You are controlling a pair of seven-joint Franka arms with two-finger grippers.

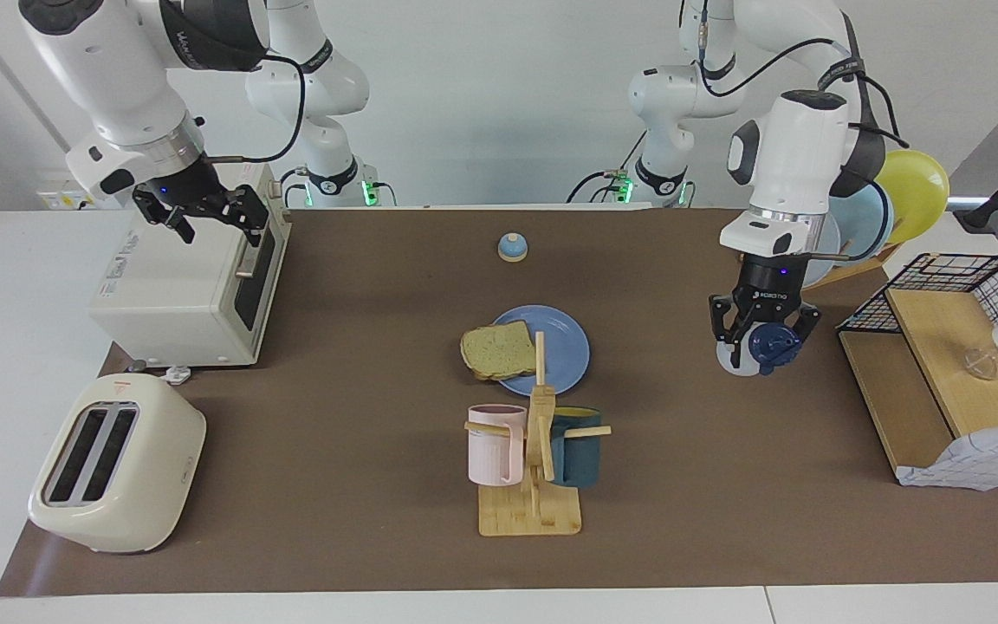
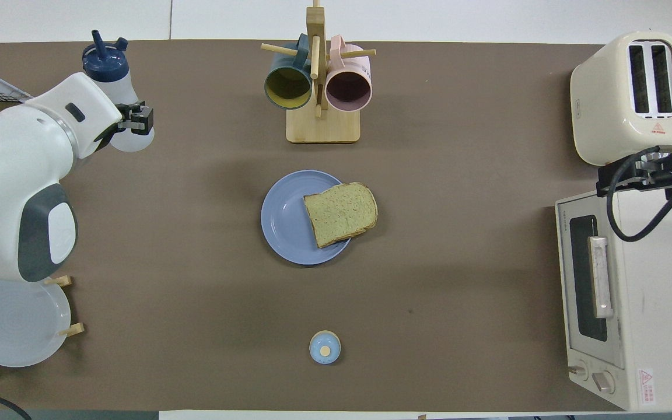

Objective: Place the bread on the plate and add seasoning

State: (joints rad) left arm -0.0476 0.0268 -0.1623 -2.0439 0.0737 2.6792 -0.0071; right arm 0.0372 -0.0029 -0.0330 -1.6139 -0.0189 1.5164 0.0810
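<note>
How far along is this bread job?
Done: the bread lies on the plate, overhanging its rim. In hand: the left gripper holds the seasoning near the table's left-arm end. Whether seasoning has gone on, I cannot tell. The right gripper waits open over the oven.
</note>
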